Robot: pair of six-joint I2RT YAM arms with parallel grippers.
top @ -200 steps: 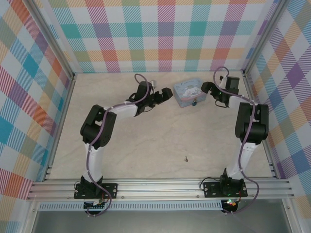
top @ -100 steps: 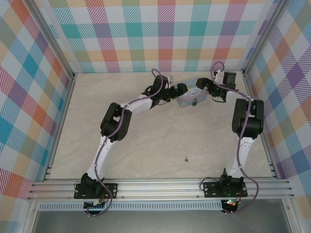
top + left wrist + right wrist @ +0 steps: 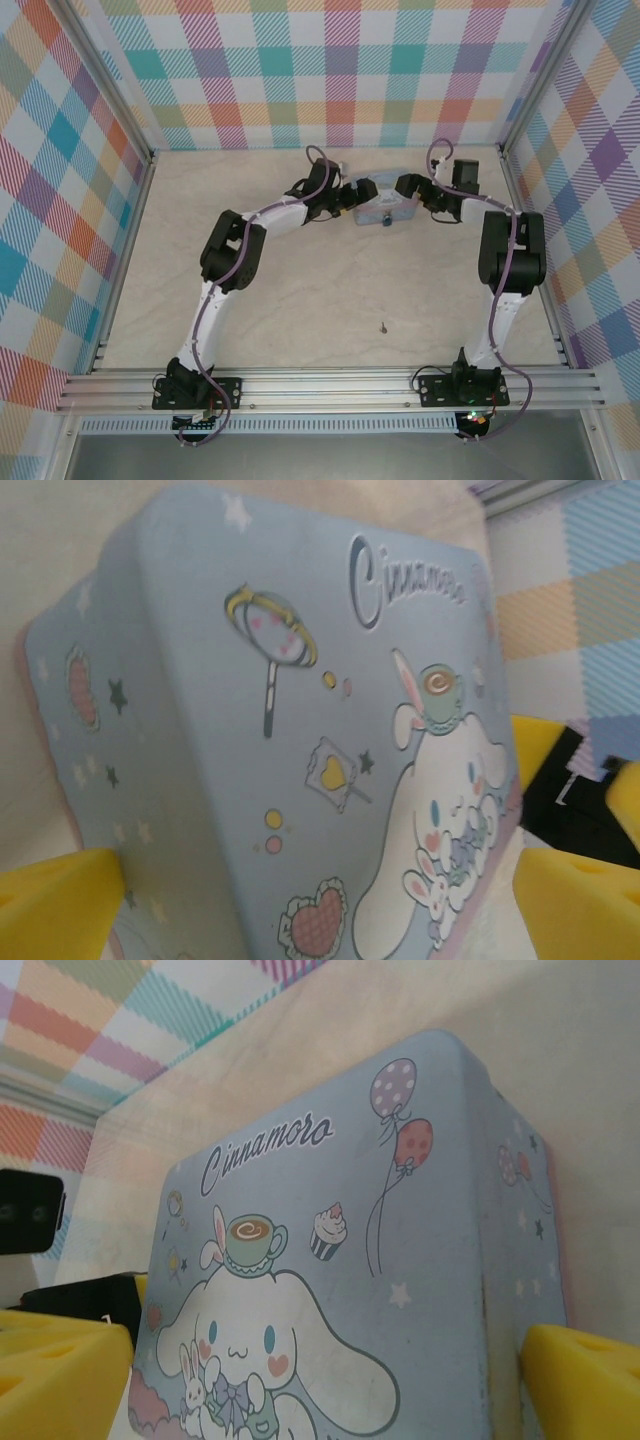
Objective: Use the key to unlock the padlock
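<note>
The light-blue cartoon tin [image 3: 388, 206] stands at the back of the table, with the tiny blue padlock [image 3: 385, 219] hanging on its near side. My left gripper [image 3: 361, 195] is at the tin's left end and my right gripper [image 3: 408, 188] at its right end. Both are open. In the left wrist view the tin [image 3: 300, 730] lies between the wide-set yellow fingertips [image 3: 60, 905] of my left gripper [image 3: 320, 920]. In the right wrist view the tin [image 3: 380, 1260] sits likewise inside my right gripper [image 3: 320, 1390]. The small dark key [image 3: 382, 325] lies alone on the table, well nearer the arms.
Checkered walls enclose the beige table [image 3: 300, 300] on three sides. The back wall is just behind the tin. An aluminium rail [image 3: 320, 385] runs along the near edge by the arm bases.
Both grippers have moved in on the tin from either side, the left arm reaching further right. The tin has shifted slightly and turned. Both grippers stayed open.
</note>
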